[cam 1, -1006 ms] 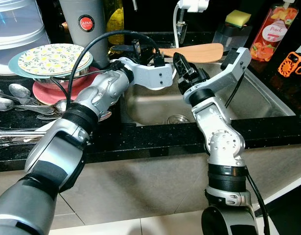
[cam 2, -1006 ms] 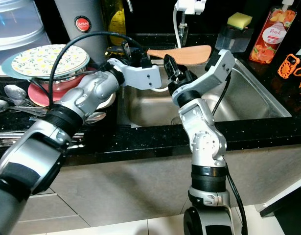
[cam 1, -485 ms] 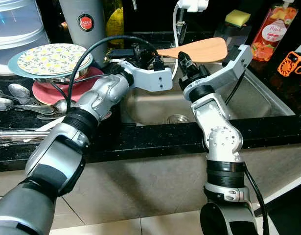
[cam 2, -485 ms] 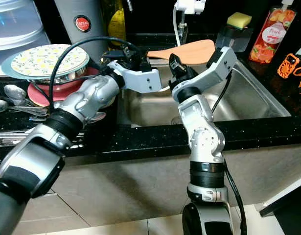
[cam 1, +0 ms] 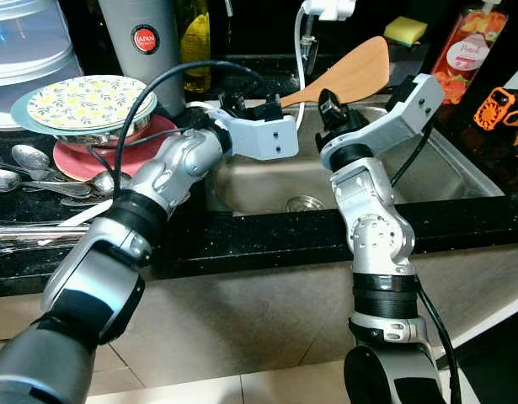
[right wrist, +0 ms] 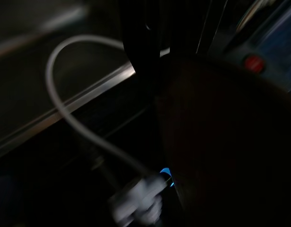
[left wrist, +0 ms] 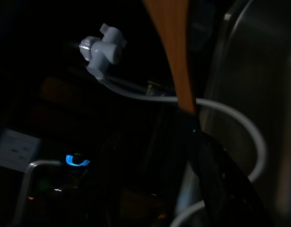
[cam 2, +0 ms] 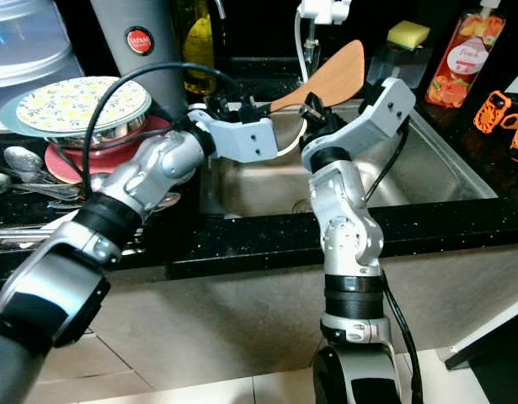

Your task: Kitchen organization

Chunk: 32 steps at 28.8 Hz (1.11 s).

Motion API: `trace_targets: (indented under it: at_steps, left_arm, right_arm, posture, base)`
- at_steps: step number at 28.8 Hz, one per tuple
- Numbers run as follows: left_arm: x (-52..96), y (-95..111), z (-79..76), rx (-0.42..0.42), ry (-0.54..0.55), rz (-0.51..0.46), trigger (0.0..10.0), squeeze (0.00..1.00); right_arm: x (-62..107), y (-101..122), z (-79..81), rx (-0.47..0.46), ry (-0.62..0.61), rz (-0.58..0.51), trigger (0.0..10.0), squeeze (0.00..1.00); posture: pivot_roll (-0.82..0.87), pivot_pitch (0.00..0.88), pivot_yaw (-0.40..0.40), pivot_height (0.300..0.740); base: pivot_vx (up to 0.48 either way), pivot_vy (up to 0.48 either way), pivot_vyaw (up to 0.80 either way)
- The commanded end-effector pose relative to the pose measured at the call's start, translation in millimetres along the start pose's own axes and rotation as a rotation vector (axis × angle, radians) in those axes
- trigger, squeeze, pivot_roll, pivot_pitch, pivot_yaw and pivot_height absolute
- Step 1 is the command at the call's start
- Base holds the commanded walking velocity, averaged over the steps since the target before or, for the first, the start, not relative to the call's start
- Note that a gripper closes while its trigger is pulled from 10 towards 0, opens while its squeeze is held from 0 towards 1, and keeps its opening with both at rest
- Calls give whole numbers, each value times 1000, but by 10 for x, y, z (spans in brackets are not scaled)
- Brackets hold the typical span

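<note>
A wooden spatula (cam 1: 364, 71) hangs over the steel sink (cam 1: 444, 168), slanted with its blade up near the faucet. My left gripper (cam 1: 274, 105) is shut on the handle's end; the left wrist view shows the handle (left wrist: 176, 56) running down to a black finger (left wrist: 207, 156). My right gripper (cam 1: 328, 97) reaches in from the right and is open beside the spatula blade's lower edge, not holding it. The blade looms dark and close (right wrist: 221, 142) in the right wrist view.
Left counter: a lemon-patterned plate (cam 1: 82, 101) on a red plate, with several spoons (cam 1: 23, 164) in front. A grey canister (cam 1: 141, 42) stands behind. A white faucet head (cam 1: 317, 10) with hose, a sponge (cam 1: 406, 29), a peach soap bottle (cam 1: 461, 46) and an orange tool (cam 1: 499, 109) ring the sink.
The spatula has tipped from level to slanted: blade up, handle end down. Both grippers moved with it, the left one dropping slightly.
</note>
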<state>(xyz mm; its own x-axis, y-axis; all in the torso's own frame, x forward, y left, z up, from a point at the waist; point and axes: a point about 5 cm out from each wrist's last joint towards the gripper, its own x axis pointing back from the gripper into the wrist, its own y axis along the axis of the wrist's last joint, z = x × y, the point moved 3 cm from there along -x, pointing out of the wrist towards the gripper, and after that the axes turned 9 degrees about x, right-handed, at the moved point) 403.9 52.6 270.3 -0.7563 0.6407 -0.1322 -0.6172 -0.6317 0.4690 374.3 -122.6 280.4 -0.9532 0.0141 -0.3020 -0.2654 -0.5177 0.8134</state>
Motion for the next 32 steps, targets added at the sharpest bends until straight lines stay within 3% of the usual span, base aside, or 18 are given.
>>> trace_targets:
  at_steps: [1, 2, 3, 4, 6, 12, 16, 21, 26, 27, 32]
  left_arm:
    - [3, 62, 40, 41, -1, -21, 10000, 0]
    - [22, 101, 101, 91, 12, -34, 10000, 0]
    - [22, 101, 101, 91, 12, -34, 10000, 0]
    - [75, 184, 273, 174, 61, -68, 10000, 0]
    - [117, 222, 382, 202, 100, -86, 10000, 0]
    - [251, 315, 559, 246, 166, -135, 10000, 0]
    - [316, 381, 558, 317, 162, -167, 10000, 0]
    - [388, 408, 433, 385, 145, -152, 10000, 0]
    - [410, 416, 384, 402, 143, -141, 10000, 0]
    - [436, 405, 353, 406, 142, -129, 10000, 0]
    - [475, 400, 331, 415, 139, -110, 10000, 0]
  right_arm:
    - [-28, 46, -56, 20, -37, -20, 10000, 0]
    - [-49, 34, -117, 84, -57, -6, 10000, 0]
    - [-49, 34, -117, 84, -57, -6, 10000, 0]
    - [-86, -144, -264, 203, -83, 111, 10000, 0]
    - [-85, -299, -360, 233, -87, 212, 10000, 0]
    - [-110, -468, -552, 301, -77, 330, 10000, 0]
    - [-167, -510, -602, 296, -63, 368, 10000, 0]
    - [-305, -660, -575, 181, -40, 460, 10000, 0]
    - [-303, -819, -539, 116, -40, 538, 10000, 0]
    - [-260, -999, -526, 84, -53, 618, 10000, 0]
    - [-229, -1131, -505, 95, -50, 666, 10000, 0]
  posture:
    - [86, 0, -33, 740]
    - [89, 0, -35, 740]
    - [89, 0, -35, 740]
    - [93, 0, -40, 740]
    - [96, 0, -42, 740]
    - [99, 0, -46, 740]
    - [102, 0, -49, 740]
    - [117, 0, -61, 740]
    - [123, 0, -66, 740]
    - [136, 0, -76, 740]
    - [147, 0, -83, 740]
  base:
    - [0, 0, 0]
    - [0, 0, 0]
    - [0, 0, 0]
    - [0, 0, 0]
    - [0, 0, 0]
    - [0, 0, 0]
    - [0, 0, 0]
    - [0, 0, 0]
    - [0, 0, 0]
    - [0, 0, 0]
    - [0, 0, 0]
